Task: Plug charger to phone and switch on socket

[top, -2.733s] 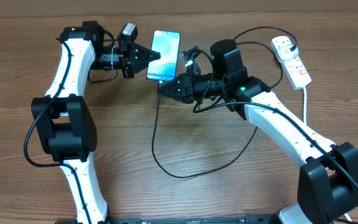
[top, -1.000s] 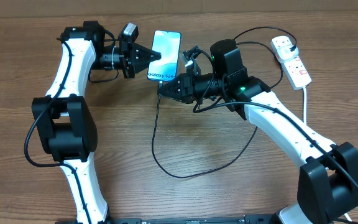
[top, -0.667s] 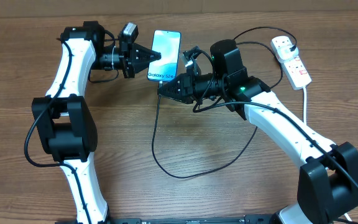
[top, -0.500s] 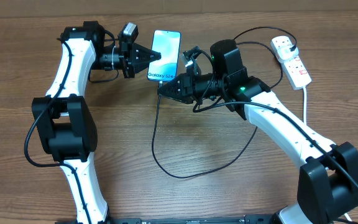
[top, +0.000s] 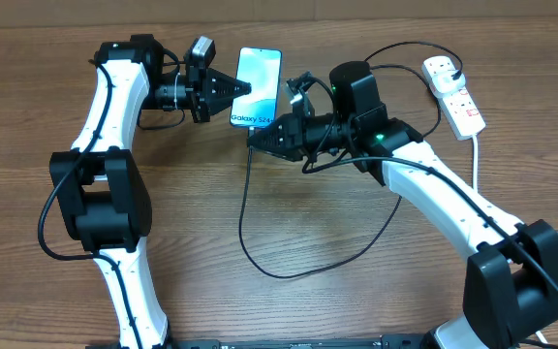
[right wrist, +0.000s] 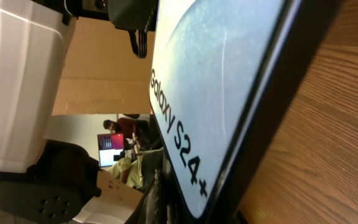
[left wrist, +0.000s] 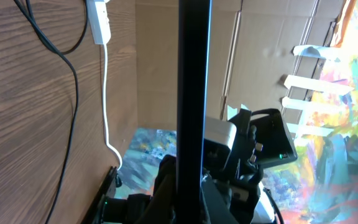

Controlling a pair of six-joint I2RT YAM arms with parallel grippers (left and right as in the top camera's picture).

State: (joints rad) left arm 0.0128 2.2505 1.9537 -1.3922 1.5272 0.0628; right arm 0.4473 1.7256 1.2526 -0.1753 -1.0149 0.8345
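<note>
Up toward 12 o'clock held above the wooden table [top: 289,305] is the phone [top: 259,79], its screen lit blue and its "Galaxy" end pointing to 6 o'clock. The right gripper [top: 260,139] sits at that end, and the left gripper [top: 244,89] meets the phone's 9 o'clock edge. Both are clenched. The charger [top: 241,208] cable loops from the 6 o'clock end across the table toward the socket [top: 458,97] at 2 o'clock.

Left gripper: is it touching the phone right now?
Yes. Overhead, the left gripper overlaps the phone at its side edge, and holds it above the table. The left wrist view shows the phone's edge close up.
</note>
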